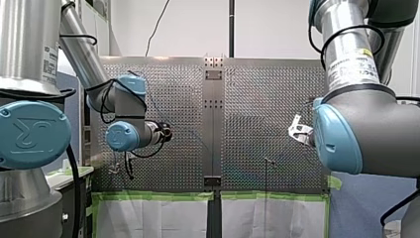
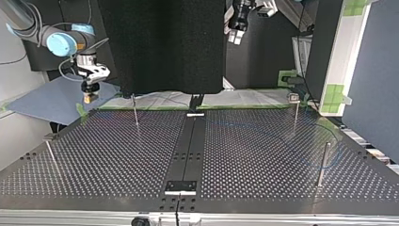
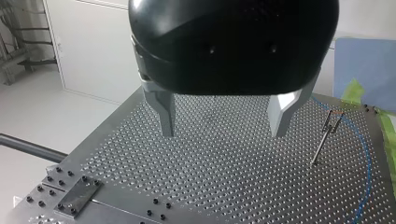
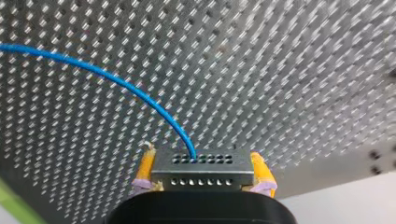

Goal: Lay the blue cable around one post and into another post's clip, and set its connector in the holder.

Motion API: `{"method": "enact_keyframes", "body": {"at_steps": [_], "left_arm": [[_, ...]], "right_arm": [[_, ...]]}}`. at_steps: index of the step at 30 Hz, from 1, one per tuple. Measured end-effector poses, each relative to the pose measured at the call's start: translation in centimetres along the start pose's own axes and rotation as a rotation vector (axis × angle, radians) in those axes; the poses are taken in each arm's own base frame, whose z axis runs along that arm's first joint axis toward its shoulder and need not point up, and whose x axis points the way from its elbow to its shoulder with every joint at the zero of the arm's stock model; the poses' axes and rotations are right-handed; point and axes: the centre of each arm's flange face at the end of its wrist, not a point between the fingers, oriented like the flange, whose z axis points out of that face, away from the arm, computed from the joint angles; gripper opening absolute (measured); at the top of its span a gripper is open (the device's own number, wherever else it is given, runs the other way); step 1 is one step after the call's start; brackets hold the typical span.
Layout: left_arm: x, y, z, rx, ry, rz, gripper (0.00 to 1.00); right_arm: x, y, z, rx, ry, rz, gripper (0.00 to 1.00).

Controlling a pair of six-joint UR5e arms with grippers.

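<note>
Presently, right claw: my right claw (image 4: 201,157) is clamping a grey connector (image 4: 201,171) between its yellow pads (image 4: 146,164), with the fingers standing only as far apart as the connector is long.
Connector axis: the long side is running straight across from one pad to the other. The face with the rows of small holes is pointing away from the claw, toward the perforated table (image 4: 289,70).
Connector place: in the top view it is hanging in the air by the table's far left corner, well apart from every post.
Cable at the connector: the blue cable (image 4: 116,79) is leaving the holed face near its middle, arching away from the claw and sweeping off to one side over the table.
Cable on the table: in the top view a faint stretch is lying on the right half and looping near the near right post (image 2: 322,162). Whether it is going round that post I cannot tell.
Left claw: my left claw (image 3: 223,119) is hanging wide open above the table, its metal fingers (image 3: 166,112) gripping nothing.
Clip post: a thin post with a clip (image 3: 323,142) is standing beside the left claw, and the cable is curving past its far side.
</note>
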Motion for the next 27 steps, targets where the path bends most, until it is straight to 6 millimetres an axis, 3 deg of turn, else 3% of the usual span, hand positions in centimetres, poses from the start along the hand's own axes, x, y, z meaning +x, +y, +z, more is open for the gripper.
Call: {"method": "enact_keyframes", "body": {"at_steps": [14,27], "left_arm": [[0.2,0.3,-0.4,-0.001,0.007,-0.005,0.98],[0.3,0.3,-0.5,-0.004,0.015,-0.003,0.98]], "right_arm": [[5.5,-3.6,-0.6,0.049,0.071,-0.023,0.00],[12.9,-6.3,-1.2,0.015,0.146,-0.107,0.00]]}}
